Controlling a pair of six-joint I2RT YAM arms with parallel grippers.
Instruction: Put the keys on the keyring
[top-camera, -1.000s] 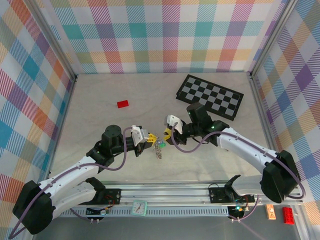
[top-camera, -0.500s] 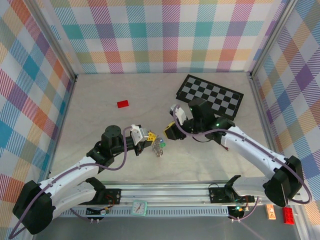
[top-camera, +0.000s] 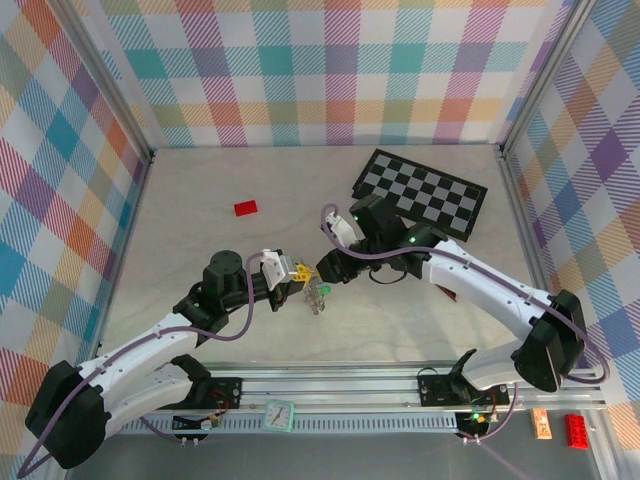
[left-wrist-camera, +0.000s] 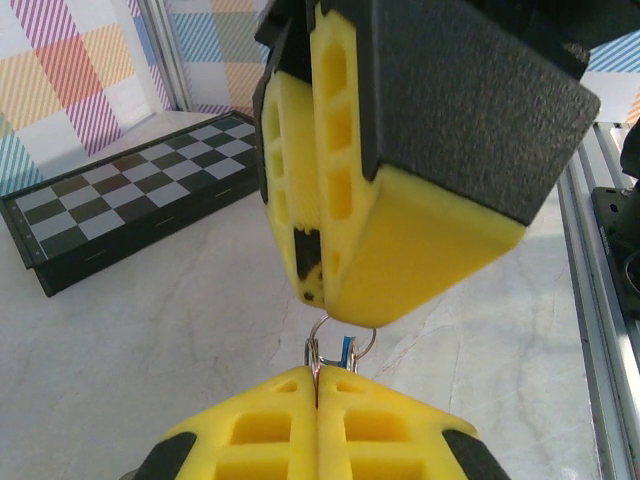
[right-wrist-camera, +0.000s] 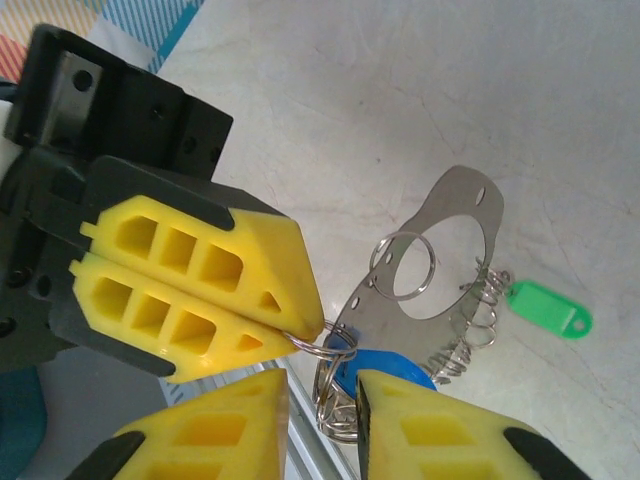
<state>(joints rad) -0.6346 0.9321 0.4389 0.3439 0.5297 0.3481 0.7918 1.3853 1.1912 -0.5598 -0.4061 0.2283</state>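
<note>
Pale tabletop (top-camera: 200, 240) below: my left gripper (top-camera: 298, 271) clamped the keyring (right-wrist-camera: 337, 345) at centre, my right gripper (right-wrist-camera: 322, 392) stood part-open at the blue key (right-wrist-camera: 388, 364), green key (right-wrist-camera: 546, 308) nearby. Whether either was threaded, I couldn't tell.

Yellow pads (right-wrist-camera: 190, 290), black housings, blue key (right-wrist-camera: 385, 362) right at the right claw (right-wrist-camera: 322, 392), green key (right-wrist-camera: 545, 308) just past it, silvery keyring (right-wrist-camera: 468, 322). Pastel plaid walls (top-camera: 330, 70).

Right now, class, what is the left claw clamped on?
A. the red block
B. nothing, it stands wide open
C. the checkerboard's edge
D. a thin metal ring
D: the left claw has its yellow fingers pressed together on a thin metal ring that pokes out at their tips.
</note>
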